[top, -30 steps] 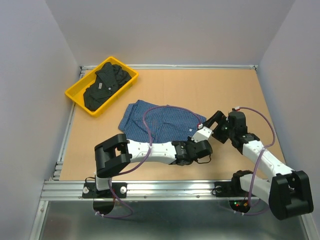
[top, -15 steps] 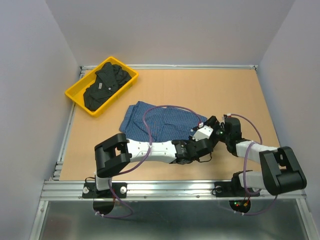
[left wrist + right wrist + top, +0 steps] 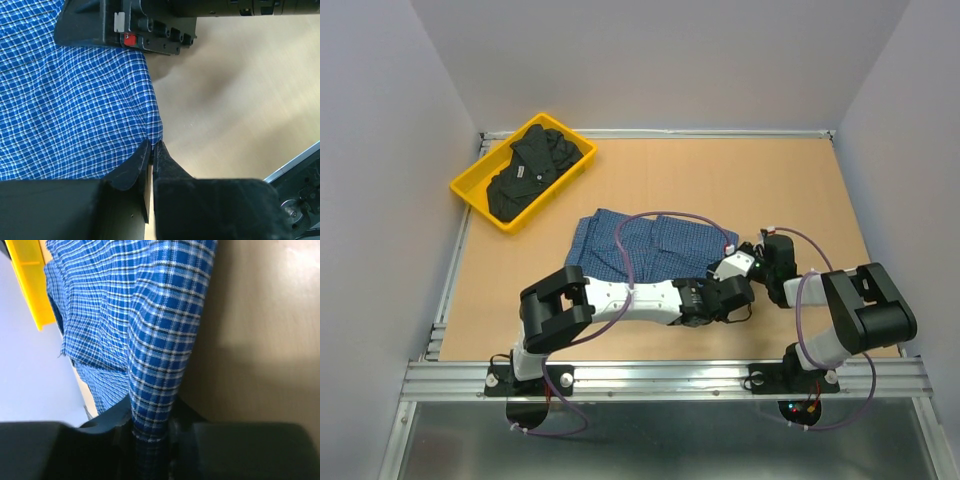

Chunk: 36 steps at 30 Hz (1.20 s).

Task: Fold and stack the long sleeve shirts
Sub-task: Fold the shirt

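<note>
The blue checked long sleeve shirt point(image 3: 645, 243) lies spread in the middle of the table. My left gripper point(image 3: 723, 283) is at its near right corner, and in the left wrist view the gripper point(image 3: 152, 146) is shut on the shirt's hem corner point(image 3: 156, 131). My right gripper point(image 3: 752, 264) sits just beyond it at the shirt's right edge. In the right wrist view it point(image 3: 150, 432) is shut on a raised fold of the blue cloth point(image 3: 160, 340). The black long sleeve shirt point(image 3: 532, 168) lies crumpled in the yellow tray point(image 3: 470, 192).
The yellow tray stands at the far left corner of the table, against the metal side rail point(image 3: 453, 270). Bare wooden tabletop point(image 3: 740, 180) stretches behind and to the right of the blue shirt. Purple cables loop over both arms.
My right arm has folded down and in toward the shirt's right edge, and its jaws have gone from open to shut on the cloth. The left gripper has kept its hold.
</note>
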Tool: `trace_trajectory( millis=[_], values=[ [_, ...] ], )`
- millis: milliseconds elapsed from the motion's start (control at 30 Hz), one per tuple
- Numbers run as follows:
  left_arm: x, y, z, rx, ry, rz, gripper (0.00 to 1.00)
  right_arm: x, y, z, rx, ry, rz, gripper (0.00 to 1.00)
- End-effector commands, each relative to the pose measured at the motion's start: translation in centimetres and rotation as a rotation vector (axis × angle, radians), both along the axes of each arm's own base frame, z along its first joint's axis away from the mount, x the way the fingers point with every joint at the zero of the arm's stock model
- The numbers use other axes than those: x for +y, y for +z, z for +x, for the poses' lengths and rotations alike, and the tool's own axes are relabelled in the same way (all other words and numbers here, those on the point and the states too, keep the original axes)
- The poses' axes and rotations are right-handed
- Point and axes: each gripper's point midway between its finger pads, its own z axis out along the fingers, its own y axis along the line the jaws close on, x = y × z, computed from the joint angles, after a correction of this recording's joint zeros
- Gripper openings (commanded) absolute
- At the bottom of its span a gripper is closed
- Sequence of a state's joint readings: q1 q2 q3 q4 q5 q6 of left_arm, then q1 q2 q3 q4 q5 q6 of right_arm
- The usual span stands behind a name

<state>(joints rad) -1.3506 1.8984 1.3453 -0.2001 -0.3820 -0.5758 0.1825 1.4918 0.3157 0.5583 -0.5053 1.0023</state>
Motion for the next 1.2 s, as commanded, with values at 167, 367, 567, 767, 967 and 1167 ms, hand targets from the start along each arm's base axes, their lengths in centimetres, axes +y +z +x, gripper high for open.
trace_trajectory(
  millis=[167, 367, 567, 767, 967, 1167],
  values=[
    [-0.4, 5.1, 1.0, 0.078, 0.019, -0.172, 0.57, -0.7, 1.2, 2.4, -0.154, 0.105, -0.170, 0.01],
    [5.7, 9.4, 4.6, 0.105, 0.091, -0.300, 0.72, 0.0, 2.6, 3.4, -0.185, 0.280, -0.257, 0.01],
    [16.2, 11.3, 8.7, 0.056, 0.309, -0.396, 0.84, -0.4, 3.9, 5.8, -0.212, 0.404, -0.383, 0.01],
    [26.1, 6.6, 10.5, 0.070, 0.587, -0.432, 0.85, -1.5, 4.8, 7.4, -0.177, 0.552, -0.520, 0.01],
    [30.3, 1.8, 10.4, 0.142, 0.724, -0.493, 0.82, -2.9, 6.7, 9.5, -0.226, 0.648, -0.678, 0.01],
    [31.2, -1.1, 11.0, 0.166, 0.805, -0.532, 0.77, -3.5, 8.3, 10.2, -0.231, 0.658, -0.786, 0.01]
  ],
)
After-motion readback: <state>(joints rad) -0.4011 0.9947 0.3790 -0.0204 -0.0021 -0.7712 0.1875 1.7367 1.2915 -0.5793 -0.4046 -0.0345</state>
